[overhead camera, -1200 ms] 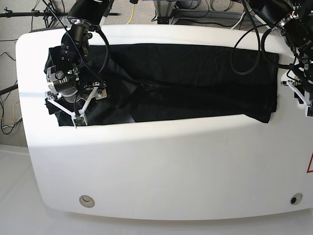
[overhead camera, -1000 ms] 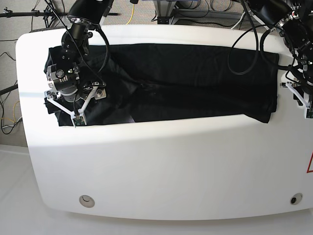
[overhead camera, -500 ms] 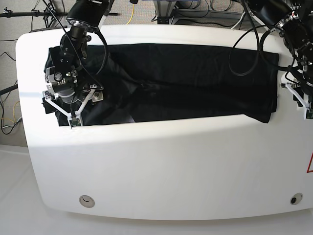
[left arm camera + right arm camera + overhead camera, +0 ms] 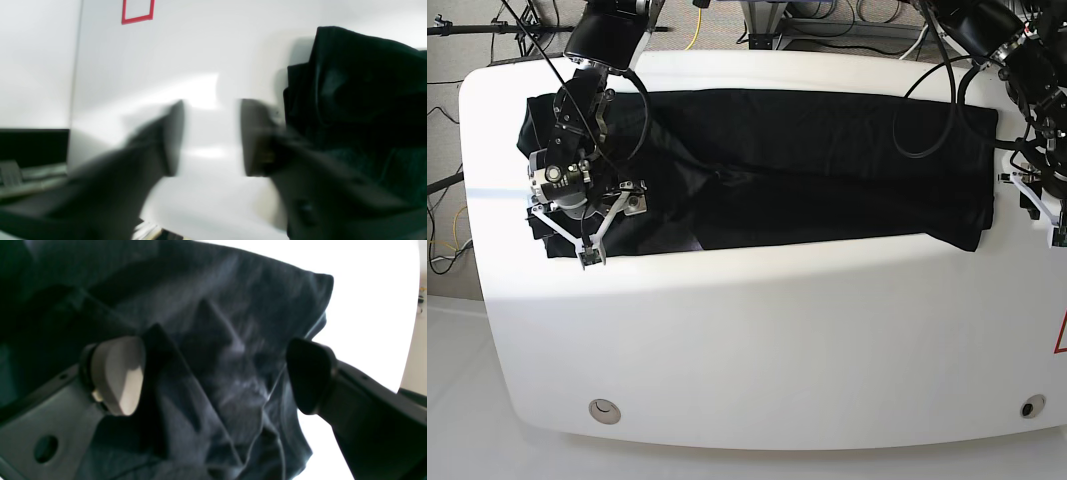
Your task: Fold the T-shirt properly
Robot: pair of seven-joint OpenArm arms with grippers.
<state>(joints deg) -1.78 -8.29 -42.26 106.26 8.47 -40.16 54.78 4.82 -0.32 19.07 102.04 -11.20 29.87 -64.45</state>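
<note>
The black T-shirt (image 4: 807, 165) lies spread in a long band across the far half of the white table (image 4: 767, 340). My right gripper (image 4: 577, 235) hovers low over the shirt's left end. In the right wrist view that gripper (image 4: 213, 373) is open wide, with wrinkled cloth (image 4: 217, 340) rising between its fingers (image 4: 116, 373). My left gripper (image 4: 1039, 205) is raised over bare table just off the shirt's right edge. In the left wrist view it (image 4: 211, 136) is blurred and open, white table showing in the gap and the shirt's edge (image 4: 350, 100) just beside one finger.
Black cables (image 4: 927, 100) loop from the left arm over the shirt's right part. A red marking (image 4: 1061, 335) sits at the table's right edge. Two small round fittings (image 4: 605, 408) (image 4: 1028, 407) are set near the front edge. Cords and stands lie behind the table.
My right gripper has shifted slightly and turned a little over the shirt's left end. The left gripper has stayed beside the shirt's right edge.
</note>
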